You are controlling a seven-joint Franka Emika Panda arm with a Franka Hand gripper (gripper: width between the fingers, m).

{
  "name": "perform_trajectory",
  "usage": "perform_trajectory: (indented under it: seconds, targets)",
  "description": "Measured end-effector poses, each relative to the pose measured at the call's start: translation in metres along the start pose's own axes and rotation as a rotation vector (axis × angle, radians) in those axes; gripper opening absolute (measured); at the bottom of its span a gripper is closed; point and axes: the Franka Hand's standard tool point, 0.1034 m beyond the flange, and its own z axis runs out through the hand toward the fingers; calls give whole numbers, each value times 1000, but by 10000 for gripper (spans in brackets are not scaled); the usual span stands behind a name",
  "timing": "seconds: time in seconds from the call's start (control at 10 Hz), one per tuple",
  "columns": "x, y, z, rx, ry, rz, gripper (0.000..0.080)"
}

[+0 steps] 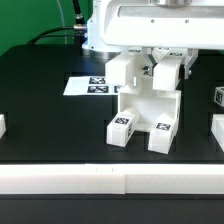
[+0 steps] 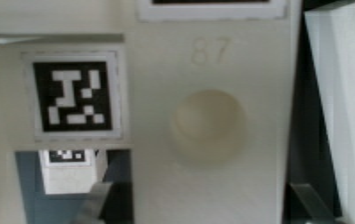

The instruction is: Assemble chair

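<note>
The partly built chair (image 1: 148, 100) lies on its side mid-table: a white seat block with thick legs pointing to the front, with tags on two leg ends (image 1: 122, 128) near the front. My gripper (image 1: 166, 70) comes down from above onto its upper part on the exterior view's right and is shut on it. In the wrist view a broad white chair part (image 2: 200, 120) with an oval dimple fills the space between my gripper's (image 2: 209, 200) dark fingers (image 2: 320, 190), which press on its two sides. A tagged white face (image 2: 71, 97) lies beside it.
The marker board (image 1: 92, 85) lies flat behind the chair on the exterior view's left. Loose white tagged parts sit at the left edge (image 1: 2, 125) and right edge (image 1: 218, 98). A low white wall (image 1: 110, 180) runs along the table's front.
</note>
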Motion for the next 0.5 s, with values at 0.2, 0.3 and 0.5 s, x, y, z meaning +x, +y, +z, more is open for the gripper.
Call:
perform_trajectory:
  seconds: [0.2,0.3,0.5]
  targets:
    - [-1,2,8,-7,-4,-4,289]
    - [-1,2,11,-11,-8,-4,289]
    - [-2,4,18,-17,-11,-6,289]
